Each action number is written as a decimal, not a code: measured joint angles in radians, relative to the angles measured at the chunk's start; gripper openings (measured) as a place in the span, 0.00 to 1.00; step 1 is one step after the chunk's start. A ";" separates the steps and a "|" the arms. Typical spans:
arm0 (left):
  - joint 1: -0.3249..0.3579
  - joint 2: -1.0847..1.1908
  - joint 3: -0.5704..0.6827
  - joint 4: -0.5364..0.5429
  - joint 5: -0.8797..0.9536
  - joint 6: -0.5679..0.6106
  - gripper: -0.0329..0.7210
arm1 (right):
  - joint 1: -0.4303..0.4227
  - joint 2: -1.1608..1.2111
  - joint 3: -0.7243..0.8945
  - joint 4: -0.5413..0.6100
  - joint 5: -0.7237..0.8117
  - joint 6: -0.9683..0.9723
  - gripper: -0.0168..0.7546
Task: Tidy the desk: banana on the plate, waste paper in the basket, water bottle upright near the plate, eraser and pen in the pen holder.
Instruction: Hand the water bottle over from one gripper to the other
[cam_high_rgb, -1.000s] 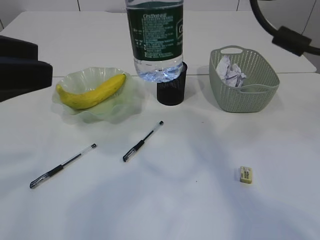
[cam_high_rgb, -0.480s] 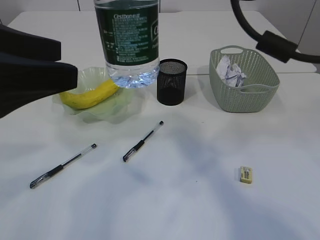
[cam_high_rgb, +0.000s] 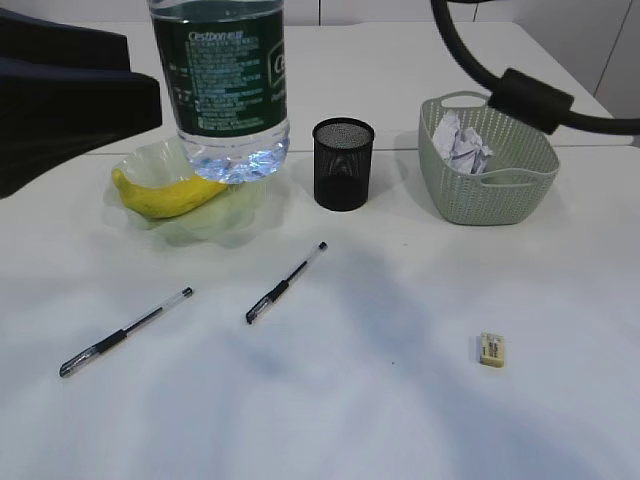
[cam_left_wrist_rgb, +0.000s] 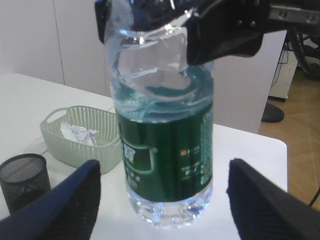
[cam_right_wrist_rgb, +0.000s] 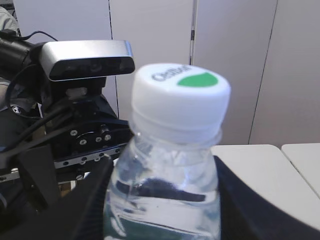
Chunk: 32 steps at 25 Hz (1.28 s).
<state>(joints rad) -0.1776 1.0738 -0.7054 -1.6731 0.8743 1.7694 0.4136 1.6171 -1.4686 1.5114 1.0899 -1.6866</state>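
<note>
The water bottle, green label and white cap, hangs upright in the air above the plate's right side. My right gripper is shut on the bottle's upper part, just below the neck. In the left wrist view my left gripper is open, with a dark finger on each side of the bottle's base, neither touching it. The banana lies on the pale green plate. Waste paper sits in the basket. Two pens and the eraser lie on the table. The black mesh pen holder stands upright.
My left arm fills the upper left of the exterior view, close to the plate. A black cable of the right arm loops above the basket. The white table runs back to a far edge before grey cabinets.
The bottle has travelled left, from over the pen holder to over the plate. My left gripper has come in from the left and opened wider around the bottle's base.
</note>
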 joint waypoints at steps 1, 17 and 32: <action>0.000 0.001 0.000 -0.009 0.000 0.010 0.80 | 0.009 0.000 0.000 0.000 -0.008 -0.003 0.51; 0.000 0.019 0.000 -0.077 0.032 0.072 0.80 | 0.098 0.023 0.000 0.054 -0.041 -0.052 0.51; 0.000 0.019 0.000 -0.082 0.039 0.072 0.70 | 0.117 0.040 0.000 0.084 -0.043 -0.076 0.51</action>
<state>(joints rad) -0.1776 1.0926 -0.7054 -1.7556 0.9137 1.8409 0.5305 1.6570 -1.4686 1.5959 1.0470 -1.7626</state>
